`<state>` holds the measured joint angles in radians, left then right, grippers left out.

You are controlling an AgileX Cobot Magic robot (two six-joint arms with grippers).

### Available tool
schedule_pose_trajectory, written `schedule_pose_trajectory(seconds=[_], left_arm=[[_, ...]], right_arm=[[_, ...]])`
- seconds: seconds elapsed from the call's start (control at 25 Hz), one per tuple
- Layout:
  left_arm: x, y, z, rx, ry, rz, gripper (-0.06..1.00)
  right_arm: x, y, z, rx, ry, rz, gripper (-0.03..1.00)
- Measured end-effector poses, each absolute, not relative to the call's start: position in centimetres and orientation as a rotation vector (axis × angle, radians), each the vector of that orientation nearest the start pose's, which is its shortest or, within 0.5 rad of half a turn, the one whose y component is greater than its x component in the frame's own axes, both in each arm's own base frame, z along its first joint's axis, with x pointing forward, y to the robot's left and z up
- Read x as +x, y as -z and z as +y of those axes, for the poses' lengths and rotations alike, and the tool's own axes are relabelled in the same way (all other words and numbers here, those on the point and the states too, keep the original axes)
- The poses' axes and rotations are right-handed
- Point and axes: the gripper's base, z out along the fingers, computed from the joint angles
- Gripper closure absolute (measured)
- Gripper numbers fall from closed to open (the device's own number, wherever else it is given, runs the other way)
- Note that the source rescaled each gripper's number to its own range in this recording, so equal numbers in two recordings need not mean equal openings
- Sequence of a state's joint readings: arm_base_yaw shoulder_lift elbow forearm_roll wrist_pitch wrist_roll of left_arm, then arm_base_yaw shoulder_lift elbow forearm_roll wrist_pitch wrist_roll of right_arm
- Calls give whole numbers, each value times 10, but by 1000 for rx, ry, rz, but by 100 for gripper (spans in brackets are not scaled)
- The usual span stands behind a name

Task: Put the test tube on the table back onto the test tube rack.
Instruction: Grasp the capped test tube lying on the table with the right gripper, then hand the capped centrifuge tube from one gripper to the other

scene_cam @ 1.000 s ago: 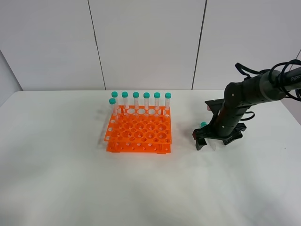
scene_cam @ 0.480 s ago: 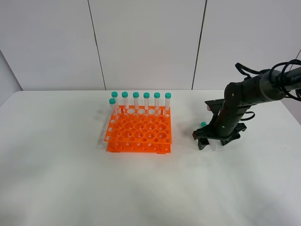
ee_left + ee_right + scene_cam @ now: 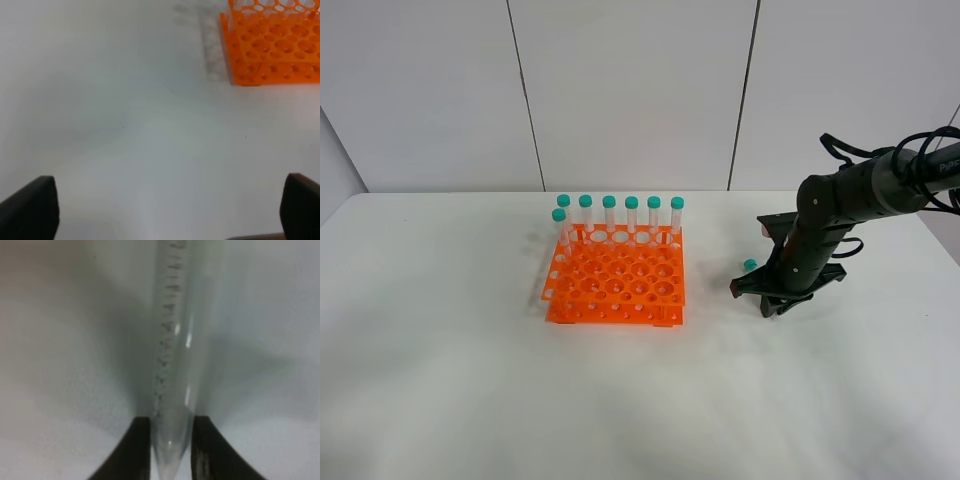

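Observation:
The test tube (image 3: 172, 355) lies on the white table (image 3: 470, 380), and its graduation marks show in the right wrist view. The two dark fingertips (image 3: 140, 450) of my right gripper (image 3: 170, 452) press against its tapered end. From above, only the teal cap (image 3: 749, 265) shows, beside my lowered right gripper (image 3: 775, 303), which stands to the right of the orange test tube rack (image 3: 616, 288). My left gripper (image 3: 170, 212) is open over bare table, with a corner of the rack (image 3: 272, 50) ahead of it.
Several teal-capped tubes (image 3: 620, 215) stand upright along the rack's back row, one more at its left side. Most of the rack's holes are free. The right arm's black cables (image 3: 845, 150) loop behind it.
My right gripper's jaws have closed from wide open onto the test tube lying on the table. The left gripper has not changed.

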<state>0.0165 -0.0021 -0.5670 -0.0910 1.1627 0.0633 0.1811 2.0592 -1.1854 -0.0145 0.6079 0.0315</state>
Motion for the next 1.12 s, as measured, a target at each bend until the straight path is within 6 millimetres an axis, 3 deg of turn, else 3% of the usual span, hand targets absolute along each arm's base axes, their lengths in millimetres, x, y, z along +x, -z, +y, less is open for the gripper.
schedule_pose_trajectory(seconds=[0.68, 0.8, 1.12], left_arm=[[-18, -287, -8, 62, 60, 2073, -6], [-18, -287, -8, 62, 60, 2073, -6], [-18, -287, -8, 62, 60, 2073, -6]], right_arm=[[371, -107, 66, -269, -2, 2927, 96], [373, -121, 67, -279, -6, 2868, 96], [378, -181, 67, -307, -11, 2614, 96]])
